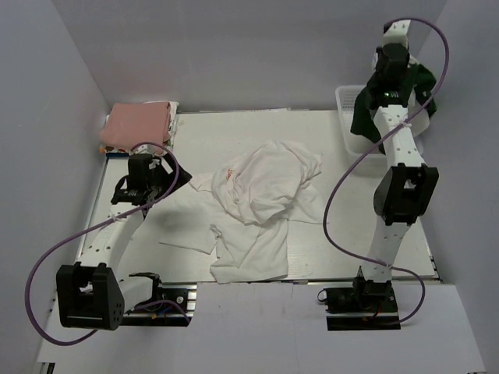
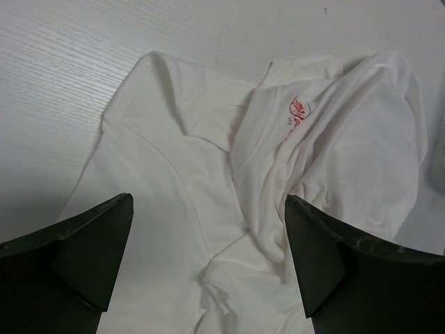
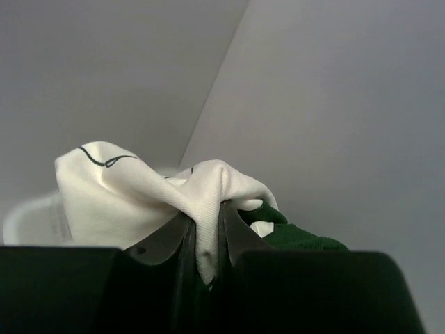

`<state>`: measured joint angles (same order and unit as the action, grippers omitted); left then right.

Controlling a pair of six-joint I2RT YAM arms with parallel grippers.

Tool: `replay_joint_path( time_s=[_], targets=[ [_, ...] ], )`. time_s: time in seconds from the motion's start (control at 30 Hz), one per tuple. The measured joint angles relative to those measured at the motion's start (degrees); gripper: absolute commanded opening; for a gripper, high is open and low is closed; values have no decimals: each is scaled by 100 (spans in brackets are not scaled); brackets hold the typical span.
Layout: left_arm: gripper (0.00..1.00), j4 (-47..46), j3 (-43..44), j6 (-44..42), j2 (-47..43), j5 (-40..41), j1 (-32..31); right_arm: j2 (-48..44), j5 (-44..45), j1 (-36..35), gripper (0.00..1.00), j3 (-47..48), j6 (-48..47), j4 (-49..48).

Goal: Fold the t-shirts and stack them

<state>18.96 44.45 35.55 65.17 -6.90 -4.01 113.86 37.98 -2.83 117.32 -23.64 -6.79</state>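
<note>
Early stage: we see white t-shirts point(image 1: 261, 202) crumpled, unfolded, on the surface point(image 1: 312, 125); left tool point(image 2: 208, 202) spread apart above them, right tool point(image 3: 206, 236) clamped on the green-and-white t-shirt point(image 3: 125, 188).

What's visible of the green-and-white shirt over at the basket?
The green-and-white shirt is soft cloth, mostly dark green with a white part bearing a thin dark line. It is bunched and wrinkled, unfolded, hanging over the white lattice basket at the far right corner of the table. The right end effector is shut on a pinched white fold, holding it up; green cloth droops either side of the right arm. Contact with the basket is unclear.
</note>
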Motion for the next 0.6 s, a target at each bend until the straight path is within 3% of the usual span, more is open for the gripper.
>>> replay_joint_path(
  time_s=[0.23, 0.27, 0.3, 0.33, 0.47, 0.6],
  targets=[
    [100, 114, 72, 7, 398, 26, -11, 1447, -1534, 761, 3, -190, 1169, 1176],
    [100, 122, 81, 7, 420, 24, -22, 1631, -1628, 815, 22, -186, 1303, 1292],
    [100, 146, 94, 7, 431, 22, -28, 1777, -1696, 850, 53, -181, 1399, 1419],
    [100, 166, 118, 7, 433, 24, -35, 1956, -1810, 885, 90, -46, 1493, 1705],
    [100, 236, 203, 7, 433, 22, -39, 2127, -2358, 905, 90, 247, 1574, 2461],
    [100, 343, 223, 33, 343, 4, -39, 1176, -2815, 629, 90, -315, 1429, 2761]
  ],
)
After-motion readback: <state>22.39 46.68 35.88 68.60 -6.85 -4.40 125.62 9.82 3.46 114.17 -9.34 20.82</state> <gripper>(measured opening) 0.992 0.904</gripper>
